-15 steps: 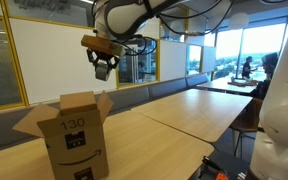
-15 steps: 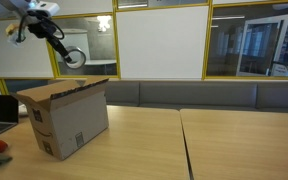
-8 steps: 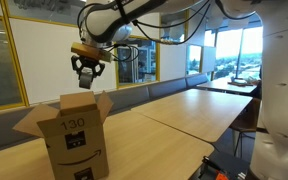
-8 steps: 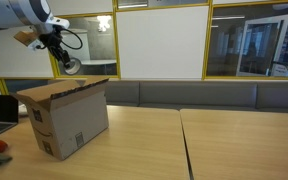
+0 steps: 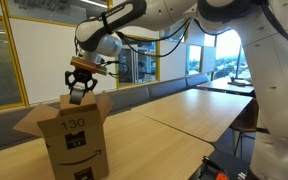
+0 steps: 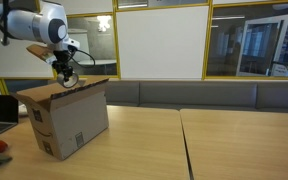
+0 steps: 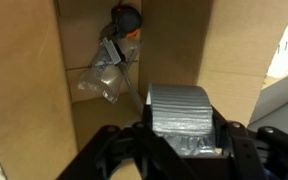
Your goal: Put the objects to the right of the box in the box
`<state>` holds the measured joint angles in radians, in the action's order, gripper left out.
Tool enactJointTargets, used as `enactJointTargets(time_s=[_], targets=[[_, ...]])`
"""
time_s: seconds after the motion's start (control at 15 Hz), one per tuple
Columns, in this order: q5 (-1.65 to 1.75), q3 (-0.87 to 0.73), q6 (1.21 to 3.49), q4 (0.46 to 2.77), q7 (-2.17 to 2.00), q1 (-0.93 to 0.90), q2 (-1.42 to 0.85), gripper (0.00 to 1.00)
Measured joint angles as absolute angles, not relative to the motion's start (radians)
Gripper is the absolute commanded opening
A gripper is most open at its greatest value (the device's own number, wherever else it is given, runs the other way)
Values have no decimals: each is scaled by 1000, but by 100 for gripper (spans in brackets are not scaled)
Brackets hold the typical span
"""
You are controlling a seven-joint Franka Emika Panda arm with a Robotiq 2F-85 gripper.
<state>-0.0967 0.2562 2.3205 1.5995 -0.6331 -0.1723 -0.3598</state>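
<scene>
One grey tape roll (image 7: 179, 105) clamped in claw (image 7: 184, 140), held over one open cardboard box (image 5: 74, 135). Three items seen inside: one clear bag (image 7: 102, 80), one dark gadget (image 7: 124, 20), one long thin grey tool.

The box (image 5: 74, 145) stands open upward, its flaps (image 5: 30, 122) splayed outward, leaving the mouth free from above. Inside, a crumpled clear bag (image 7: 104, 78) and a dark gadget (image 7: 125, 19) take one end; a long thin grey tool reaches across the remaining floor.
</scene>
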Motion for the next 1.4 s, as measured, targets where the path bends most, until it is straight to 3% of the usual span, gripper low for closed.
enactJointTargets(time_s=[0.2, 0.87, 1.4], targets=[[-165, 240, 2226, 1546, -573, -173, -426, 99], [-205, 147, 1937, 1440, -575, -187, -481, 100], [-96, 91, 1948, 1656, -702, -205, -169, 100]])
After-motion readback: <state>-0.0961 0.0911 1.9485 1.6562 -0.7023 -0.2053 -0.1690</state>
